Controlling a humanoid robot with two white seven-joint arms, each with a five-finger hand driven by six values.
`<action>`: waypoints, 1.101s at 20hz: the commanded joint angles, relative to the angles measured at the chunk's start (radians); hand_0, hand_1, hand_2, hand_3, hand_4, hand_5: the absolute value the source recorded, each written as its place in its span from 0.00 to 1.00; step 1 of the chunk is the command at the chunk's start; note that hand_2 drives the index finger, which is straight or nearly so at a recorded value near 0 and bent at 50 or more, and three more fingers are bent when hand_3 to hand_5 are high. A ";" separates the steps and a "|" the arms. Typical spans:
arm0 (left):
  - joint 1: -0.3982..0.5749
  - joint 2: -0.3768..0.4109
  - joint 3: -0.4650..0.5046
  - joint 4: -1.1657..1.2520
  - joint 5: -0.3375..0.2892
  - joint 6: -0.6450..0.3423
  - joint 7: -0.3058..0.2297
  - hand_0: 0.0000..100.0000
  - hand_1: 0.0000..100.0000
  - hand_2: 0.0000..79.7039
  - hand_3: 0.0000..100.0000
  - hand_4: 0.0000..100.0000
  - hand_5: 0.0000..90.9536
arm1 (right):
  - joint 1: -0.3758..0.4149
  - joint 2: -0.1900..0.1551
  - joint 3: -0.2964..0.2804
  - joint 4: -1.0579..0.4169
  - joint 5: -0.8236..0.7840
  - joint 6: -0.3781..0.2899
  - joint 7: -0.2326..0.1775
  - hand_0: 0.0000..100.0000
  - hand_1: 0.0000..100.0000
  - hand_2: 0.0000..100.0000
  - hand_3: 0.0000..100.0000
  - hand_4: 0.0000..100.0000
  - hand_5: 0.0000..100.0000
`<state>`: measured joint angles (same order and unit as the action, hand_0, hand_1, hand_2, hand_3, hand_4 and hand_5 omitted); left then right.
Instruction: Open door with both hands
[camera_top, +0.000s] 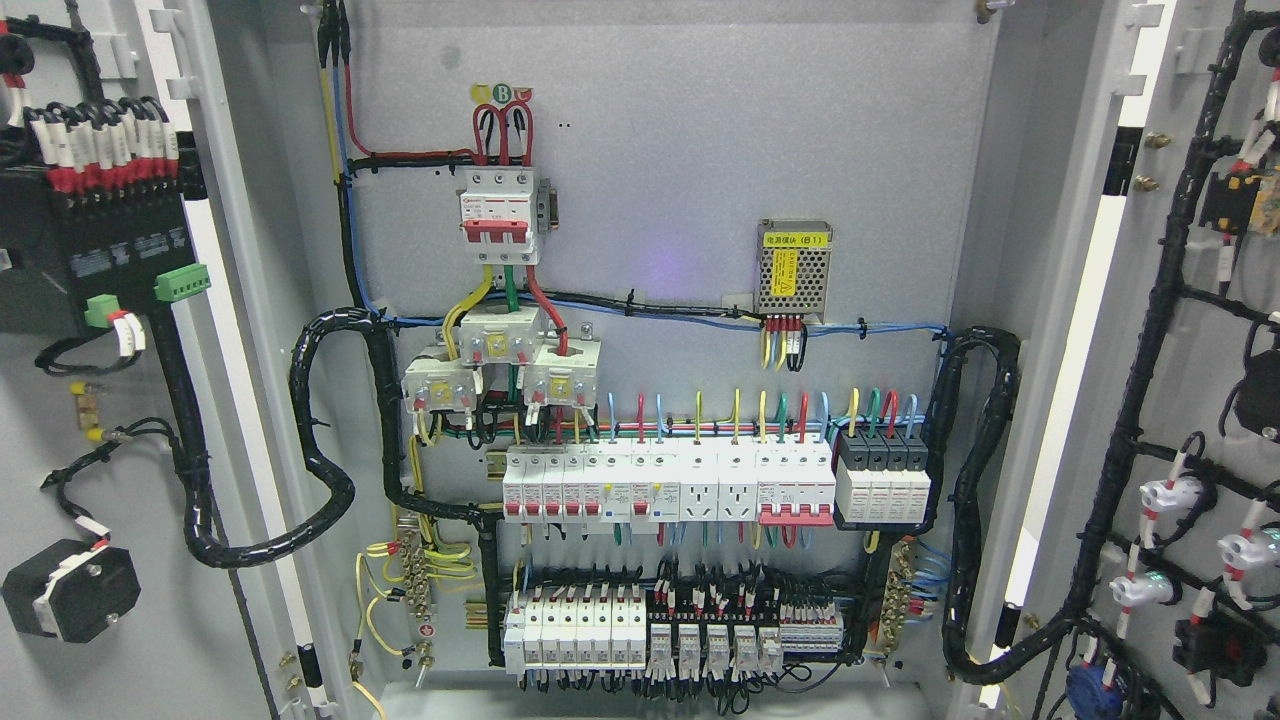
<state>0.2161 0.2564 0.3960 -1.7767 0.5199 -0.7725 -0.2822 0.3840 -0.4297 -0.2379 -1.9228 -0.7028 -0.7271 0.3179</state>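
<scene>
The left door (110, 400) at nine o'clock and the right door (1200, 400) at three o'clock both stand swung wide, wiring on their inner faces. Between them, the cabinet (700, 150) shows rows of breakers (665, 485). Neither robot hand appears, so their state cannot be told.

From my head camera I can see neither of my arms, no wrist, no hand and no finger on either side, so I cannot tell how they are posed or whether they grip anything
</scene>
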 joint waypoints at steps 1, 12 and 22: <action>-0.078 0.110 0.064 0.215 0.026 -0.473 0.000 0.12 0.39 0.00 0.00 0.00 0.00 | 0.006 0.003 -0.047 0.033 -0.007 0.000 0.000 0.12 0.39 0.00 0.00 0.00 0.00; -0.208 0.173 0.112 0.410 0.042 -0.415 0.000 0.12 0.39 0.00 0.00 0.00 0.00 | 0.033 0.003 -0.054 0.038 -0.007 -0.005 0.001 0.12 0.39 0.00 0.00 0.00 0.00; -0.327 0.228 0.110 0.575 0.040 -0.369 -0.002 0.12 0.39 0.00 0.00 0.00 0.00 | 0.039 0.003 -0.055 0.036 -0.029 -0.025 0.000 0.12 0.39 0.00 0.00 0.00 0.00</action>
<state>-0.0440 0.4214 0.4883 -1.3829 0.5597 -0.7728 -0.2834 0.4193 -0.4269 -0.2843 -1.8915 -0.7204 -0.7444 0.3175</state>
